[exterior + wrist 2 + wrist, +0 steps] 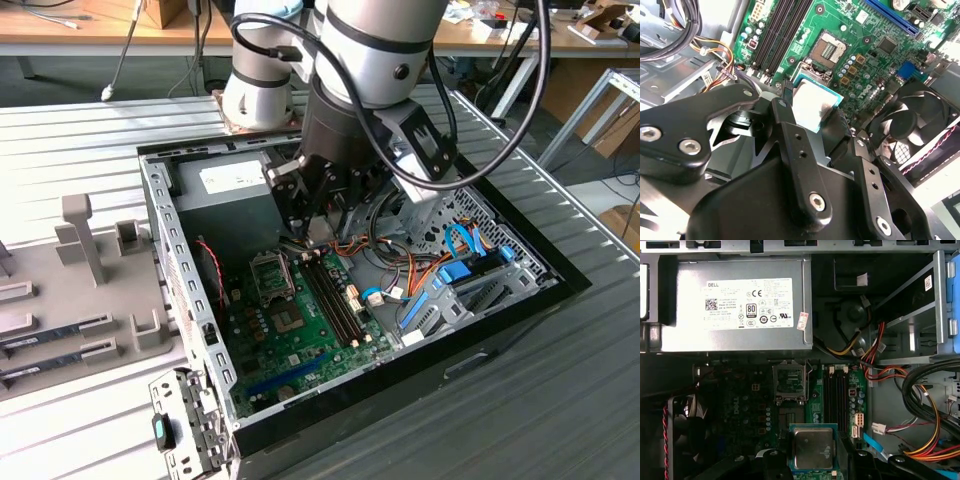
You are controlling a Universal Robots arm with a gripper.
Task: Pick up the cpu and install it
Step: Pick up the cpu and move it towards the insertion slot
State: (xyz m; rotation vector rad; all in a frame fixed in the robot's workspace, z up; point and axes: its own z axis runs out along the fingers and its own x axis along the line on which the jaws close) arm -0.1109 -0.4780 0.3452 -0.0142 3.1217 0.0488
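The cpu [813,447] is off the board and in the air. Its silvery top faces the camera in the first wrist view, and its thin green rim shows on the sides. The end effector [812,107] has drawn narrow around it, with a dark finger [785,97] pressed against each of two opposite edges.

The chip hangs over the green motherboard [300,330] inside the open computer case [160,200]. It is near the empty socket [789,381] but not over it, and beside the long memory slots [837,390]. The socket's metal frame is open and its contact field is bare. It sits toward the board edge that runs along the grey power-supply box [740,305]. A black fan [910,120] and loose bundles of coloured wiring [920,430] lie close around the work. The case rests on the ribbed metal worktop [560,400].

I judge that the pick-up is done and the carry to the socket is in hand, so the install has not begun. Seating the chip calls for centring it squarely over the socket, matching its corners to the frame, and keeping it level so no contact gets bent.
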